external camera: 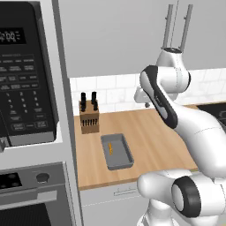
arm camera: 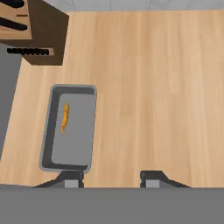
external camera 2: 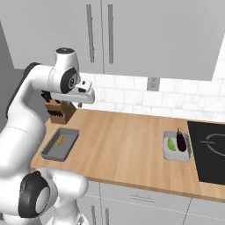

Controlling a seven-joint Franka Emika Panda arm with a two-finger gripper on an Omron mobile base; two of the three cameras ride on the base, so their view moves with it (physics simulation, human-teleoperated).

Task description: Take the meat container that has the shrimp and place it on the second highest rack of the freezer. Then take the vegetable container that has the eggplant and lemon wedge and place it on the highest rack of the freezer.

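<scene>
Left base view: the meat tray is seen on the counter by the knife block. Right base view: the shrimp lies inside. Hand view: the gripper is held above, fingers apart, empty. The tray is judged light, rigid; its flared rim is best pinched.

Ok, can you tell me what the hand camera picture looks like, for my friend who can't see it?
A dark grey meat container with one small orange shrimp inside sits on a wooden counter, seen from above. A brown knife block stands in the top left corner, and the robot's jaws stand apart at the bottom, holding nothing.
</scene>
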